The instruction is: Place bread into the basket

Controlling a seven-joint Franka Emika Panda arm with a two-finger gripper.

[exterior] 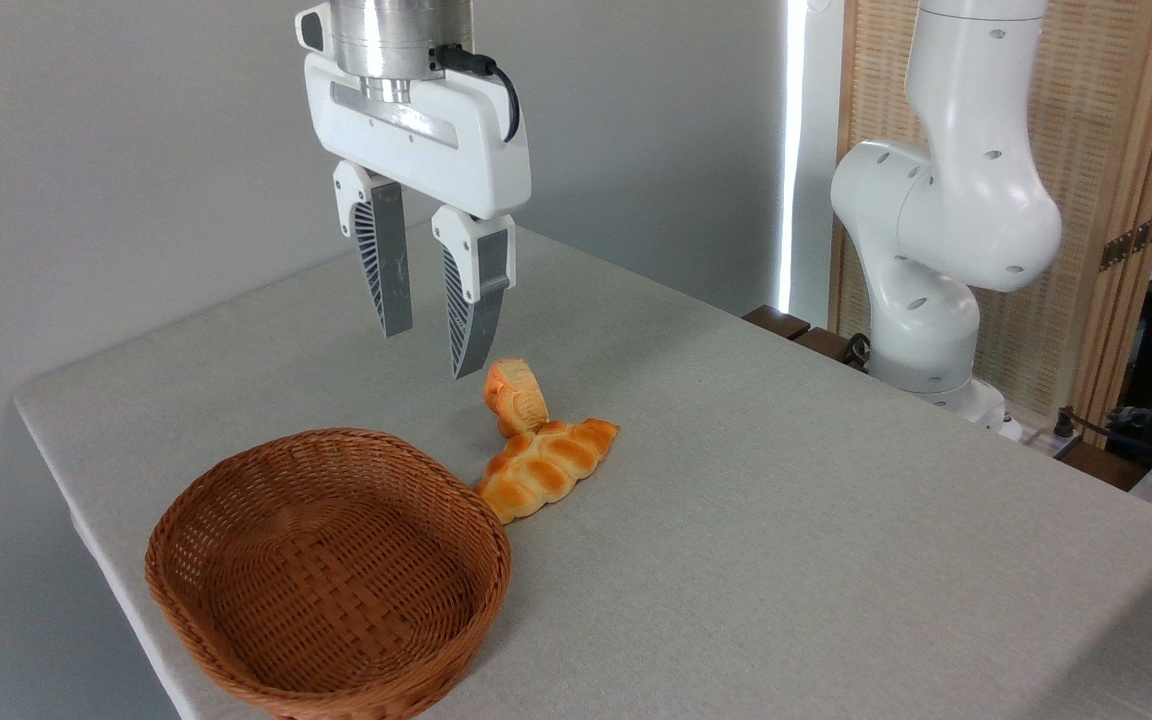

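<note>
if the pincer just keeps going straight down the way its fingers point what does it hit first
Most likely the basket's rim. The open pincer points down at the wicker basket's right rim, near the braided loaf. Depth is unclear from one view, so its right finger might clip the loaf.

Above the bread: open air; hand hangs up and to its left, fingers parted, nothing between them.
Bread's near side: blocked, braided loaf touching it.
Basket mouth: unobstructed from above.
Basket's right rim: loaf's end close against it.
Worktop right half: bare.
</note>
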